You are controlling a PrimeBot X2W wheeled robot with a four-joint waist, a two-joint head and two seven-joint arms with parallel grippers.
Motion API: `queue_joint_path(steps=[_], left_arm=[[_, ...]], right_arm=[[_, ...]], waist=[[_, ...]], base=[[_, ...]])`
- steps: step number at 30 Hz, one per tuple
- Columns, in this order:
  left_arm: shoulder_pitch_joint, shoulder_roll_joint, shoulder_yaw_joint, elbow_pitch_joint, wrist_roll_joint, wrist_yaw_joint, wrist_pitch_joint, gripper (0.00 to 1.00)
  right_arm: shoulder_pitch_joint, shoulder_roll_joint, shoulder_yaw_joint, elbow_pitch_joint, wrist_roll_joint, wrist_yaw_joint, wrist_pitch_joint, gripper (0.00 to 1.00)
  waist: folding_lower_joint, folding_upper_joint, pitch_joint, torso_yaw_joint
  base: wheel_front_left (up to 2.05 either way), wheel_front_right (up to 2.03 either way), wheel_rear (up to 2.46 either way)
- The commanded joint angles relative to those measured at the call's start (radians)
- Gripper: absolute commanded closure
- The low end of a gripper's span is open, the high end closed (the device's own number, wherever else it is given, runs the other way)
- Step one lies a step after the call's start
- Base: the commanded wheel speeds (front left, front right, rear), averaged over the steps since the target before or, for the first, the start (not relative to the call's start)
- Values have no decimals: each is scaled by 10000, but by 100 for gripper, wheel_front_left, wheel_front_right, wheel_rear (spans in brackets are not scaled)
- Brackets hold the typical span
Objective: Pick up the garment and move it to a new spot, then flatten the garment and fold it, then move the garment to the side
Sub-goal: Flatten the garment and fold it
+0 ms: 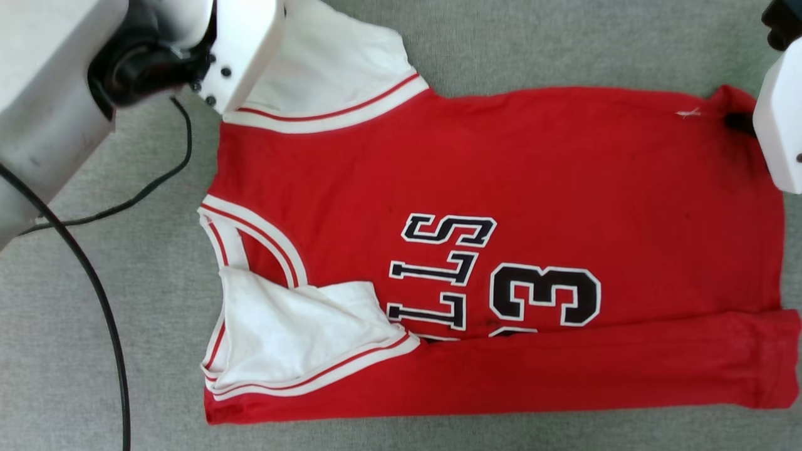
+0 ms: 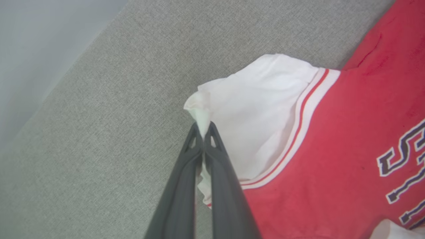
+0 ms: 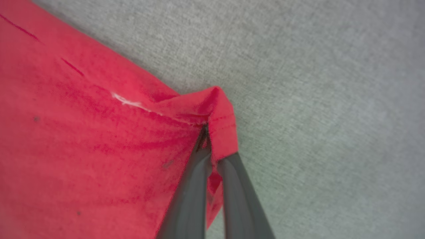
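- The garment (image 1: 501,188) is lying front-up on the grey cloth-covered desk (image 1: 564,50), collar toward your left and hem toward your right.
- Its near long edge (image 1: 595,369) is lying folded over the front, and the near white sleeve (image 1: 294,332) is lying tucked across the chest. I am judging the fold as partly made.
- The shirt is showing itself as thin, soft and light. It is puckering and peaking wherever you are pinching it, so it is likely to sag and drag if you lift it unevenly.
- Corners and stitched edges are giving the surest hold. The ribbed sleeve trim and the sewn hem are thicker than the open cloth.
- Your left gripper (image 2: 203,131) is clenching the tip of the far white sleeve (image 2: 252,116), with a small tuft of cloth standing out past the fingertips.
- Your right gripper (image 3: 209,144) is pinching the far hem corner (image 3: 219,109), with the red edge curling over one finger.
- Both arms are reaching to the far side of the shirt, the left forearm (image 1: 56,94) over the sleeve end and the right forearm (image 1: 777,125) over the hem end, well apart.
- A black cable (image 1: 94,282) is trailing across the desk just beside the collar. You are advised to be watching it.
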Motion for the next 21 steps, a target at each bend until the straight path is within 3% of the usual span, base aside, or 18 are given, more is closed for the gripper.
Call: queue_joint_path(steps=[1,11,21], left_arm=[[244,82,-49,-23,-48,-2,-111,100],[1766,740,-214,-1184,-103,-1,-618,100],[3832,1551,-227,-2549,-94,-2,-753,100]], right_arm=[[452,105,316,229,61,-4,-130,100],[1150,-230,932,14,563,-4,-2152,100],[2471,-845,1661,-399,1067,-4,-2964,100]], waist=[[2,0,-422,-61],[2,0,-2319,29],[2,0,-3493,92]], base=[[0,0,0],[0,0,0],[0,0,0]])
